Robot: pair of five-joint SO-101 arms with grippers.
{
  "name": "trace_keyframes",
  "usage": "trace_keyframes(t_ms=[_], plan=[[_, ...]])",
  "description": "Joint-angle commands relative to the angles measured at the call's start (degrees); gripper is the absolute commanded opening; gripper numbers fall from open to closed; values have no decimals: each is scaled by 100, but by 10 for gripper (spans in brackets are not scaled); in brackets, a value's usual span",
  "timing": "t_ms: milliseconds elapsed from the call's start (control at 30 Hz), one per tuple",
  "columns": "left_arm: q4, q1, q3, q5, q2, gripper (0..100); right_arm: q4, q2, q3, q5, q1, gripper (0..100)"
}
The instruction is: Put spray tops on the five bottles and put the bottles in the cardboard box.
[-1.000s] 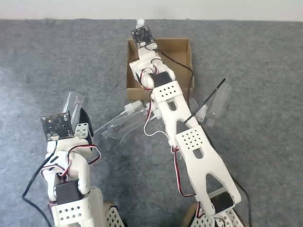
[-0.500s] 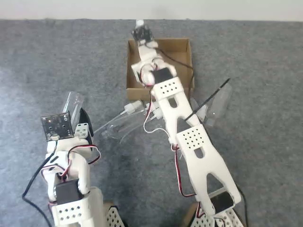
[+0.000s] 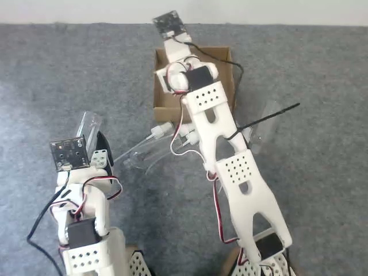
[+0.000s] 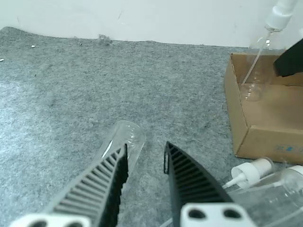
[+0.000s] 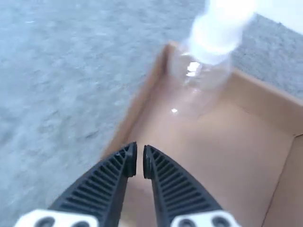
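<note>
One box (image 4: 258, 137) held one upright sprayer-topped bottle (image 5: 203, 71). One uncapped bottle (image 4: 124, 137) lay beside left gripper (image 4: 145, 147), jaws spread, empty. Right gripper (image 5: 139, 151) hovered over box, jaws almost pressed together, empty.

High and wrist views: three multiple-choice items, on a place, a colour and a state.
1. Where does the upright bottle stand? A in the box B on a shelf C in a tray
2. What colour are the spray tops? A black B white C blue
3. How is the left gripper? A open B shut on a bottle C shut on a cap
Key: 1 A, its base sits inside the walls; 2 B, all look white; 3 A, its fingers stand apart.
</note>
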Motion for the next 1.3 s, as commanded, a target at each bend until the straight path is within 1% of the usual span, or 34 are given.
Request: trace_keyframes(t_ms=[0, 100, 233, 467, 533, 600, 733, 833, 900, 967, 1033, 1167, 1267], plan=[[0, -308, -48, -79, -114, 123, 699, -963, -237, -79, -435, 16], [-202, -598, -40, -35, -114, 123, 1051, -1218, -237, -79, -699, 17], [-229, -862, -48, -26, -114, 123, 1288, -1341, -237, -105, -1051, 17], [-211, -958, -136, -26, -114, 122, 1218, -1332, -229, -185, -1648, 18], [-211, -967, -136, -26, -114, 122, 1086, -1323, -220, -519, -1815, 28], [-220, -967, -136, -26, -114, 122, 936, -1253, -220, -993, -1947, 69], [-220, -967, -145, -26, -114, 122, 699, -884, -220, -1600, -2158, 214], [-220, -1011, -154, -26, -114, 122, 567, -523, -220, -1662, -2325, 319], [-229, -1310, -180, 26, -114, 122, 488, -382, -220, -1670, -2352, 366], [-193, -1644, -391, 352, -114, 123, 435, -338, -220, -1653, -2396, 385], [-114, -1943, -558, 615, -114, 123, 435, -312, -220, -1644, -2422, 385], [273, -2321, -681, 571, -114, 123, 268, -207, -220, -1644, -2598, 385], [615, -2664, -673, 536, -114, 123, -136, 13, -220, -1635, -2703, 385]])
